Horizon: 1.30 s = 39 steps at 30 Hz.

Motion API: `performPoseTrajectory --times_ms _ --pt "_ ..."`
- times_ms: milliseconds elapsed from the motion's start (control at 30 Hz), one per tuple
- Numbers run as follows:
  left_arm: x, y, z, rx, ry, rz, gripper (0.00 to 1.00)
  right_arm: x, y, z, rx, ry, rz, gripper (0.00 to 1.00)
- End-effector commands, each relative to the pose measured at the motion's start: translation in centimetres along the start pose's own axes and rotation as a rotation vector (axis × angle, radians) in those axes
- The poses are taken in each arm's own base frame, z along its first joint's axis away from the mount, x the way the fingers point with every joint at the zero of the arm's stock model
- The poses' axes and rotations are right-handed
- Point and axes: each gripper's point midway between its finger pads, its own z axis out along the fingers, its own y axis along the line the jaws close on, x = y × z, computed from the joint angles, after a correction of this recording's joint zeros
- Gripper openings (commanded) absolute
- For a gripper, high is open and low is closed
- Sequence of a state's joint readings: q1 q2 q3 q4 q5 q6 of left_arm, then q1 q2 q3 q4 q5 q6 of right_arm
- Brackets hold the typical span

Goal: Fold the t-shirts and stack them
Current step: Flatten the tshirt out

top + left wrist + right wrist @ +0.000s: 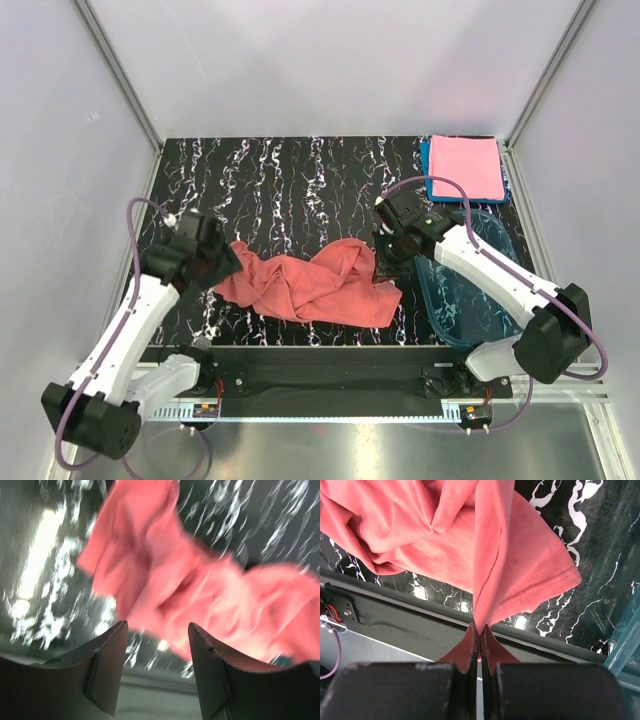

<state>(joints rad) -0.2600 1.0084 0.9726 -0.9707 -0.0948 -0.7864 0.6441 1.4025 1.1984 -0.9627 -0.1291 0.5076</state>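
Note:
A salmon t-shirt lies crumpled on the black marbled table, near the front edge. My right gripper is shut on a fold of its cloth at the shirt's right side. My left gripper is open and empty at the shirt's left end; the shirt shows just beyond its fingers. A folded pink t-shirt lies on a folded blue one at the back right corner.
A clear blue plastic tub stands at the right, under my right arm. The table's front rail runs just below the shirt. White walls and metal posts enclose the table.

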Motion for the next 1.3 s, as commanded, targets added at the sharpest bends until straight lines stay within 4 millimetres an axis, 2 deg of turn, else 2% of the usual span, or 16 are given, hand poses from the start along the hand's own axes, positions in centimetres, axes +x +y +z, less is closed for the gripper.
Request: performPoseTrajectory --times_ms 0,33,67,100,167,267,300,400,567,633,767,1000,1267 --pt "4.6 1.5 -0.6 -0.045 0.097 0.024 0.58 -0.3 1.0 -0.2 -0.051 -0.012 -0.030 0.00" --pt "4.8 1.9 -0.8 -0.073 0.076 0.036 0.59 -0.3 1.1 -0.2 -0.054 -0.015 -0.029 0.00" --pt "6.0 2.0 -1.2 -0.087 0.096 0.080 0.60 -0.1 0.9 -0.1 -0.053 -0.007 -0.028 0.00" --pt "6.4 1.9 -1.1 -0.097 0.095 0.075 0.61 0.0 1.0 -0.1 -0.055 -0.009 -0.025 0.00" --pt "7.3 2.1 -0.7 -0.157 0.104 0.116 0.62 0.2 0.9 -0.2 -0.060 -0.011 -0.015 0.00" --pt "7.7 1.8 -0.1 -0.218 0.096 0.099 0.64 0.4 0.9 -0.4 -0.067 -0.017 -0.006 0.00" --pt "7.9 1.9 0.6 -0.266 0.106 0.071 0.63 0.4 0.8 -0.4 -0.066 -0.019 -0.006 0.00" --pt "7.5 1.6 2.2 -0.319 0.084 0.073 0.63 0.7 0.6 -0.5 -0.062 -0.022 -0.003 0.00" --pt "6.9 -0.6 3.8 -0.322 0.081 0.087 0.60 0.9 0.5 -0.4 -0.062 -0.020 0.001 0.00" --pt "7.2 -0.8 4.3 -0.332 0.098 0.100 0.59 0.9 0.5 -0.4 -0.064 -0.019 0.001 0.00" --pt "6.7 -1.7 3.8 -0.273 0.078 0.093 0.57 0.9 0.4 -0.6 -0.058 -0.021 -0.001 0.00" --pt "7.3 -1.5 4.7 -0.319 0.109 0.096 0.58 0.6 0.7 -0.5 -0.062 -0.020 -0.001 0.00" --pt "8.1 -0.7 5.4 -0.360 0.125 0.079 0.54 0.7 0.6 -0.5 -0.059 -0.020 0.002 0.00"
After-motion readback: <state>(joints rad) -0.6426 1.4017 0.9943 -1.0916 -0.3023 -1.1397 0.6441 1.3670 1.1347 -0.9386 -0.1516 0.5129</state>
